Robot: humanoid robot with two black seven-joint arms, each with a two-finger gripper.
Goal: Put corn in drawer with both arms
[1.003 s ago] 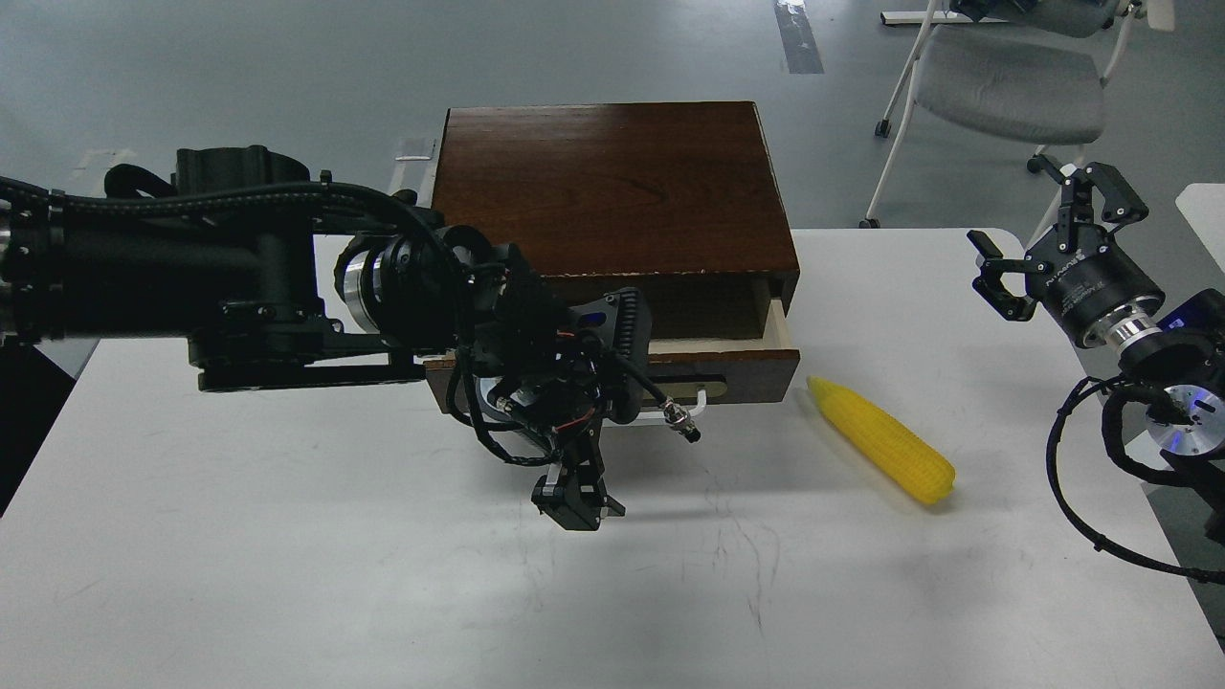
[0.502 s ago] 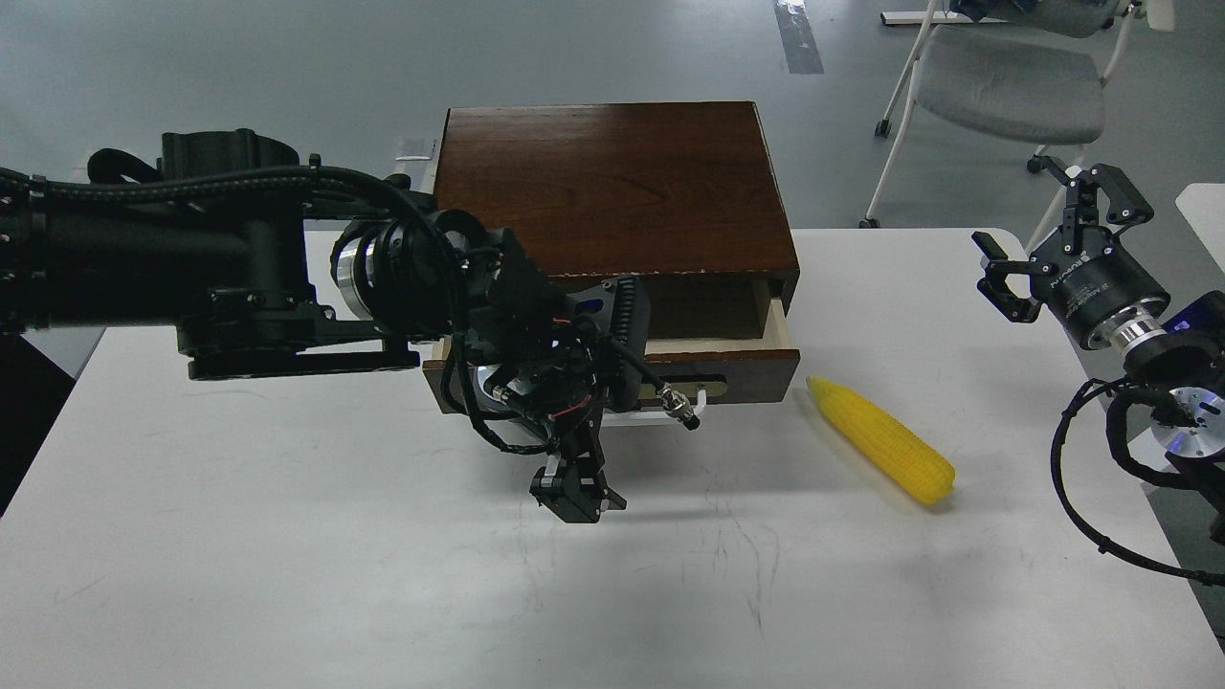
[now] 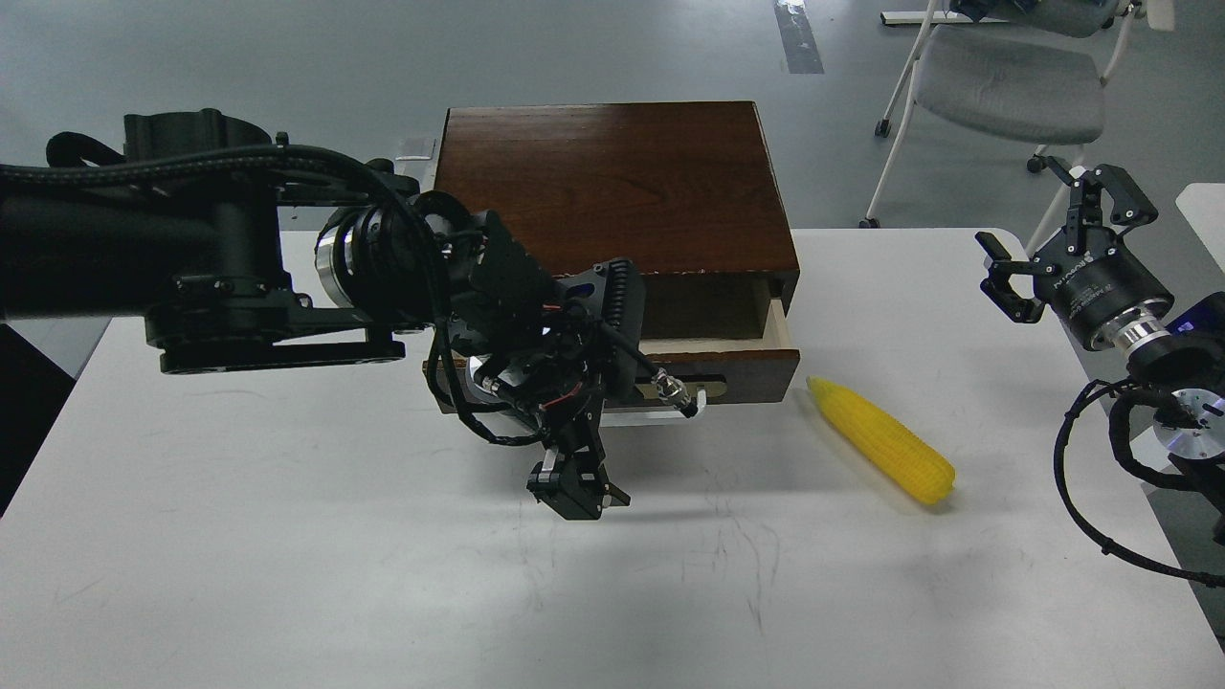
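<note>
The yellow corn [image 3: 880, 440] lies on the white table [image 3: 287, 536], just right of the drawer's front corner, pointed end toward the box. The dark brown box [image 3: 612, 182] stands at the table's back. Its drawer [image 3: 737, 366] is pulled out a little, and a strip of pale interior [image 3: 713, 343] shows. The white bar handle [image 3: 703, 397] is partly hidden by my left wrist. My left gripper [image 3: 574, 490] hangs in front of the drawer, fingers pointing down at the table, too dark to tell apart. My right gripper [image 3: 1053, 230] is open and empty, raised at the table's right edge, well right of the corn.
A grey chair [image 3: 1005, 86] stands behind the table at the back right. A second white surface's corner [image 3: 1204, 206] shows at the far right. My right arm's cables [image 3: 1081, 478] hang over the table's right edge.
My left arm has drawn back to the left and its wrist has risen slightly; its gripper has barely shifted. My right gripper drifted a little to the right. The corn and drawer have not moved.
</note>
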